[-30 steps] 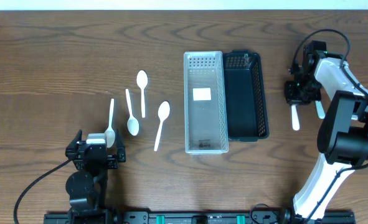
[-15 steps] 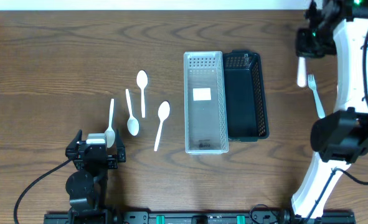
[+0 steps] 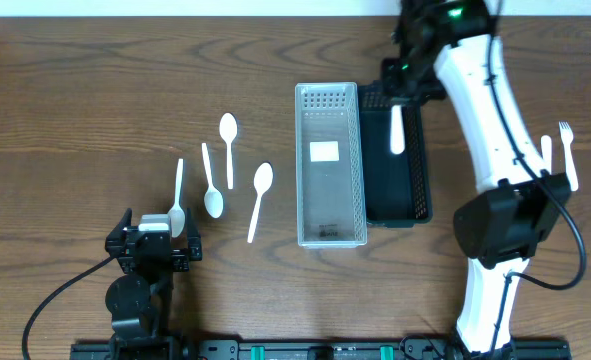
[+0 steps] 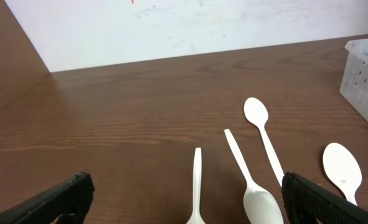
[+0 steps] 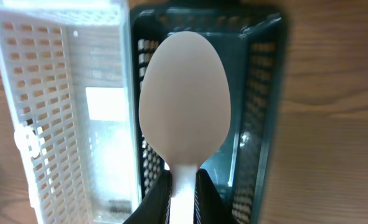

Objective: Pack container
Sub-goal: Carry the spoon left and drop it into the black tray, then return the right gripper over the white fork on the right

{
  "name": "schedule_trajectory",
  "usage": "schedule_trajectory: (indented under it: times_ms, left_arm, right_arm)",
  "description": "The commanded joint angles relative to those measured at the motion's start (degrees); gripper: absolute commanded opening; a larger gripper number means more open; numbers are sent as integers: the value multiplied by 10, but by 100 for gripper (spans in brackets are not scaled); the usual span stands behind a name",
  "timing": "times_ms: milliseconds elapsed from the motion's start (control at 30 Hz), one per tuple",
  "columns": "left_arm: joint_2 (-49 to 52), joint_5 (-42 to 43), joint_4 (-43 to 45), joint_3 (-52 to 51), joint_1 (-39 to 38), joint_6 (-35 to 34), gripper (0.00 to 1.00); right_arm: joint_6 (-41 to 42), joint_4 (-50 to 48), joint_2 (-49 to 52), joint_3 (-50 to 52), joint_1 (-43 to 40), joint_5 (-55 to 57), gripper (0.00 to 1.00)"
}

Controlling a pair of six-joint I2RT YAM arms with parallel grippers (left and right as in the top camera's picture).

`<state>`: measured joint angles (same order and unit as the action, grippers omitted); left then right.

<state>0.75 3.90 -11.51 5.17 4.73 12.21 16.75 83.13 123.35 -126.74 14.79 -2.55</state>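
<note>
My right gripper [image 3: 403, 88] is shut on a white plastic spoon [image 3: 397, 130] and holds it over the far end of the black basket [image 3: 420, 160]. In the right wrist view the spoon's bowl [image 5: 184, 102] points away from the jaws [image 5: 182, 186], above the black basket [image 5: 258, 124]. The clear basket [image 3: 327, 225] stands just left of the black one and holds only a label. Several white spoons [image 3: 258, 198] lie on the table to its left. My left gripper [image 3: 155, 243] is open and empty at the front left, next to one spoon [image 4: 197, 186].
A white fork [image 3: 568, 152] and another white utensil [image 3: 546, 150] lie on the table at the right, beside my right arm. The clear basket's corner [image 4: 367, 68] shows at the right edge of the left wrist view.
My right arm has swung from the far right of the table leftward, carrying the white spoon over the black basket. A fork stays behind on the right. The left arm has not moved.
</note>
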Motion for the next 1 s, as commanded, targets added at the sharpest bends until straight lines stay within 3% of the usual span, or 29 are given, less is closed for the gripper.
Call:
schedule_trajectory:
  times_ms: [0,100,233,267,400,567,700,800,967]
  left_arm:
    - [-1,2,-4,-15,2,-3,98]
    - [-1,2,-4,-15,2,-3,98]
    - [-1,2,-4,-15,2,-3,98]
    - [-1,2,-4,-15,2,-3,98]
    - [-1,1,-4,-15,2,-3,98]
    - [-1,2,-4,-15,2,-3,98]
    - [-1,2,-4,-15,2,-3,98]
    - [-1,2,-4,-15,2,-3,98]
    - [-1,2,-4,-15,2,-3,98]
  right_arm:
    - [46,-20,-3,52,8,27,1]
    - [51,-42,-3,97,6,27,2]
    - [50,-53,-3,130,3,28,18]
    - [47,-54,-3,133,2,27,24]
    - [22,-56,-3,133,6,27,70]
    - [-6,-47,-3,121,-4,25,97]
    - [-56,1,-3,70,-54,25,99]
    - [-148,36,-3,34,-112,25,99]
    - [-248,32,-2,44,-209,28,99]
